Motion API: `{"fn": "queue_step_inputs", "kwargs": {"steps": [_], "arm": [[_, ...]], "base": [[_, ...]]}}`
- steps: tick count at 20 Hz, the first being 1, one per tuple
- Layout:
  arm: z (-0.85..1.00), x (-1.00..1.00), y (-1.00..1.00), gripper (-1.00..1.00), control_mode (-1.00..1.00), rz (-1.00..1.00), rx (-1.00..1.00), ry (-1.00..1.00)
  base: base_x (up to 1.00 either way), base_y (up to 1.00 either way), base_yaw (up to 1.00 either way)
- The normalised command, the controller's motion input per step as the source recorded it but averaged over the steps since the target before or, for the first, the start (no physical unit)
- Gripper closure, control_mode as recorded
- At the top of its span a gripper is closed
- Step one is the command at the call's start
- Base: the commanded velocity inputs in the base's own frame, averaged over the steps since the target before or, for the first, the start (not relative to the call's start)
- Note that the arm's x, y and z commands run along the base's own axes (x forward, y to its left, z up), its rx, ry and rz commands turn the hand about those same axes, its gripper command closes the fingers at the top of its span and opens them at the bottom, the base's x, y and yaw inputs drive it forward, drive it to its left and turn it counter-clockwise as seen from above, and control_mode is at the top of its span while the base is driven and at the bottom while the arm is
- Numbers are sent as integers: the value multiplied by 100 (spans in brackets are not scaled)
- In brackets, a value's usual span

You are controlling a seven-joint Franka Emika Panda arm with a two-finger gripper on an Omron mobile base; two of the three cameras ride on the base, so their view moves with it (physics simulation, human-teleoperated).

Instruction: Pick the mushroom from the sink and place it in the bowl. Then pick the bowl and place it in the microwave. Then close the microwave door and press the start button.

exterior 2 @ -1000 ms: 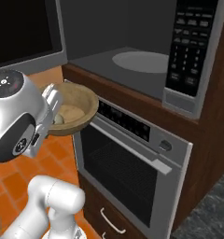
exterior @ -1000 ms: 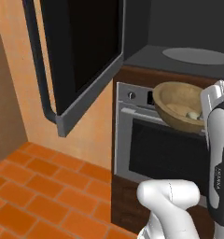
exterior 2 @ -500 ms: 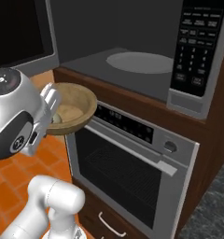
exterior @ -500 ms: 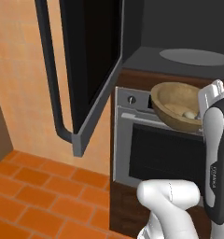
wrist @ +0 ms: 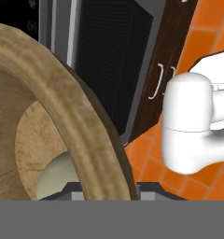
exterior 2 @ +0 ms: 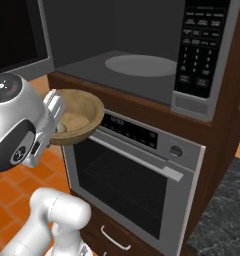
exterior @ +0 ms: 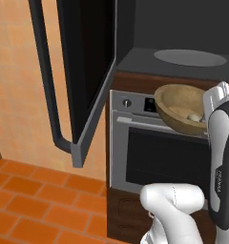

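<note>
Before the open microwave [exterior 2: 137,55], gripper [wrist: 104,189] clamps grainy brown bowl [exterior: 181,107] holding mushroom [exterior: 194,116]

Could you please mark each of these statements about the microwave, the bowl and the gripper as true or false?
1. The microwave door stands open. True.
2. The bowl sits on the turntable. False: it is held in the air in front of the oven, below the microwave opening.
3. The mushroom lies inside the bowl. True.
4. The gripper is open and holds nothing. False: its jaws are clamped on the bowl's rim.
5. The oven door is open. False: it is shut.
</note>
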Motion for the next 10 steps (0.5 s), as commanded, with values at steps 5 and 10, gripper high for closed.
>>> {"fn": "queue_step_inputs", "kwargs": {"steps": [5, 10], "arm": [[11, 0, 0, 100, -100, -9, 2, -7], [65, -4, -1, 100, -100, -9, 2, -18]], "base": [[0, -6, -5], [0, 0, 0]]}}
